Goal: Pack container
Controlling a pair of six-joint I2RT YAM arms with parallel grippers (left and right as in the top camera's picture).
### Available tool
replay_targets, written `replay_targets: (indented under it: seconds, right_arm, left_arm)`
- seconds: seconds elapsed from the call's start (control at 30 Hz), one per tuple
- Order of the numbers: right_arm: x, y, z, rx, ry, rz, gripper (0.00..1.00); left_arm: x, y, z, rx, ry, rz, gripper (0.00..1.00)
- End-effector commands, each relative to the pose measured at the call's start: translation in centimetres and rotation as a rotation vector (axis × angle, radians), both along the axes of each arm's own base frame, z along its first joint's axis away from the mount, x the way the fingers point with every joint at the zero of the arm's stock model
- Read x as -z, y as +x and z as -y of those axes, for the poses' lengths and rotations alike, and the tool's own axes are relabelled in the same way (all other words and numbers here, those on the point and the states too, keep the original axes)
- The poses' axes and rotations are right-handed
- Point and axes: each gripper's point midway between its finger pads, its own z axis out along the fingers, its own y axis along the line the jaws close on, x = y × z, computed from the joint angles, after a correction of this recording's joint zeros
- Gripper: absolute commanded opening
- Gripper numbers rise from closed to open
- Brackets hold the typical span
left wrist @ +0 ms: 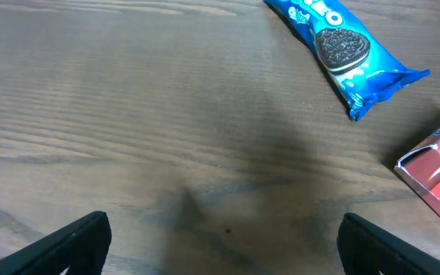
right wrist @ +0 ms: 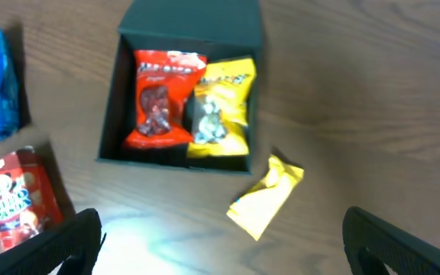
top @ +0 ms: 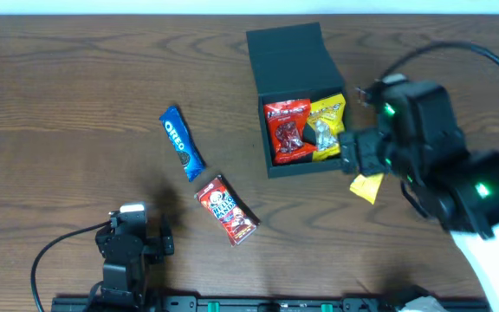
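At right gripper [right wrist: 220, 233]: jaws spread as wide as they go, nothing between them; it hovers over the table [top: 76, 78] at the near-right corner of the container.
Just ahead of it: loose yellow packet [right wrist: 266, 195], flat on the wood, just beside the container's near wall; I cannot tell if they touch.
Container [right wrist: 111, 99]: dark teal-green square cardboard box, far right of centre on the table, flap lid [top: 284, 56] standing open at the far side.
Contents: red snack packet [right wrist: 159, 99] on the left, yellow snack packet [right wrist: 224, 99] on the right, side by side and touching.
Container handling (judgement): light, stiff-walled, matte so not slippery; thin board could dent under a hard pinch. Best hold is over a side wall's rim, or the lid's free edge for closing.
Packet handling (judgement): light, soft, crinkly film, likely slick; pinch across the middle or on a crimped end.
Farther left: blue Oreo packet [top: 181, 141] and red Hello Panda pack [top: 226, 208], both on bare wood, near each other, well apart from the container.
Left gripper [left wrist: 224, 241]: jaws fully apart, empty, low at the near-left edge; the Oreo packet lies ahead and to its right.
Progress (judgement): two in, three out.
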Motion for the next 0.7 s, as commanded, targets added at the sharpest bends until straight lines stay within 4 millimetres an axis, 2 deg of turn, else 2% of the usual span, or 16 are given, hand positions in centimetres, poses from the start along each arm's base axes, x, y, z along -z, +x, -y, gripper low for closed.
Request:
replay_targets:
  seconds: [0.0,0.13,0.3,0.47,0.67]
  right_arm:
    - [1.1,-2.0,2.4,0.044,-0.023,0.026,0.99]
    - [5.7,-6.1,4.7,0.085,-0.027,-0.028,0.99]
    - [10.1,-10.3,7.1,0.259,0.066,-0.098,0.99]
    - [10.3,-10.6,7.6,0.367,0.186,0.014,0.99]
    - [11.1,-10.5,8.0,0.36,0.152,0.028,0.99]
  left_arm:
    - [1.0,-0.3,-0.1,0.001,0.014,-0.029,0.95]
    - [1.0,-0.3,-0.1,0.001,0.014,-0.029,0.95]
    - [1.0,-0.3,-0.1,0.001,0.014,-0.029,0.96]
    - [1.0,-0.3,-0.1,0.001,0.014,-0.029,0.96]
    - [1.0,-0.3,-0.1,0.001,0.014,-0.029,0.96]
